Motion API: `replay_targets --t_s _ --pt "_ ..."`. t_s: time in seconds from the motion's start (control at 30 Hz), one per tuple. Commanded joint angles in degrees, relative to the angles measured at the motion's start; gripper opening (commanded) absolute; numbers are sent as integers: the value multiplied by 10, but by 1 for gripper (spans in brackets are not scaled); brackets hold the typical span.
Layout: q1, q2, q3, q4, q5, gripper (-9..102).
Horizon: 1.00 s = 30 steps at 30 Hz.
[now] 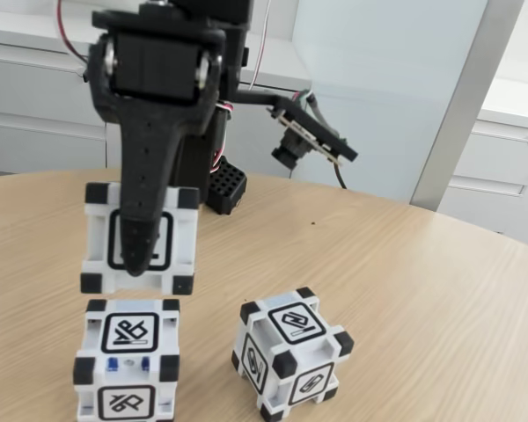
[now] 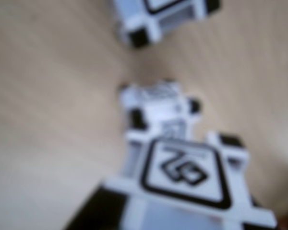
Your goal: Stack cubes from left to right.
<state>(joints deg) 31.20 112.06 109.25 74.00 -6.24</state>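
- Fixed view: the gripper (image 1: 139, 251) hangs down from the black arm (image 1: 163, 66) with its fingers closed on a raised cube (image 1: 139, 239); one black finger (image 1: 144, 207) lies across the cube's front face, over the square glyph.
- The raised cube is lifted clear of the tabletop (image 1: 405, 290) and sits directly above a second cube (image 1: 127, 359), with a thin gap between them; whether they touch at any point cannot be told.
- The second cube rests on the tabletop near its front edge, toward the left of this view, a line glyph on its top face and another on its front.
- A third cube (image 1: 291, 353) stands just beside it to the right, turned at an angle, also near the front edge.
- A small camera (image 1: 310, 141) on a bracket juts out from the arm toward the right.
- Wrist view (blurred): the held cube (image 2: 182, 184) fills the lower part, glyph face toward the lens.
- Beyond it the cube underneath (image 2: 159, 103) shows on the wooden top (image 2: 48, 120).
- Another cube (image 2: 165, 14) lies at the upper edge, apart from both.
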Motion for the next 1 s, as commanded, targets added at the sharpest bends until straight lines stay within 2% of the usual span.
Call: replay_targets --t_s 0.0,0.33,0.6,0.97 --pt "5 2 -12 -8 -11 22" --pt "5 -45 -13 -11 -11 22" --pt "5 -83 -15 -64 9 22" --pt "6 -82 -23 -56 18 22"
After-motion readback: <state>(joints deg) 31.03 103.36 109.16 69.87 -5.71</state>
